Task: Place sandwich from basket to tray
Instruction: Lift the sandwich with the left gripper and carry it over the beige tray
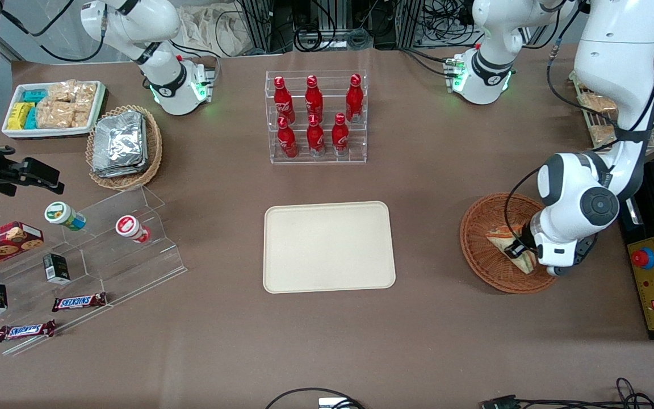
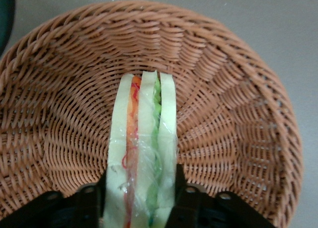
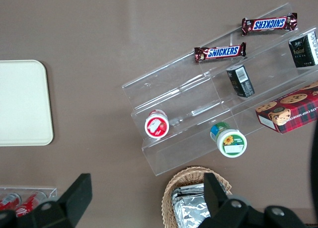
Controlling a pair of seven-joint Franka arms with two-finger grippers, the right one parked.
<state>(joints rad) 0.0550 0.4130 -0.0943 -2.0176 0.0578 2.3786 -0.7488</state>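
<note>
While the left arm bends low over the worktop (image 1: 429,341), its tool (image 1: 517,250) sits down inside the reddish-brown basket (image 1: 477,250), right at the sandwich (image 1: 502,237). From the front, the wedge lies in the basket near its middle, partly hidden by the arm's wrist. One cream tray (image 1: 328,247) waits bare, well apart from the basket toward the parked arm's end. Farther from the front camera stands a clear rack with six red bottles (image 1: 314,116). Toward the parked arm's end I count one tan basket of foil packs (image 1: 122,145), one white bin of snacks (image 1: 54,108), two chocolate bars (image 1: 80,301) and two small cups (image 1: 65,215) on clear steps.

From the left wrist view, the two fingers (image 2: 186,203) press against the bread faces of the single sandwich (image 2: 144,153), one on each side, so the tool is closed narrow around it. The wedge stands on edge on the basket's (image 2: 238,128) woven floor, with its orange and green filling showing between three pale slices.

It looks light and soft, and the clear wrap is likely slippery. Holding across the flat bread faces seems right; too much squeeze would crush it.

From the right wrist view, one tray end (image 3: 22,104) shows, beside the same steps of snacks.
</note>
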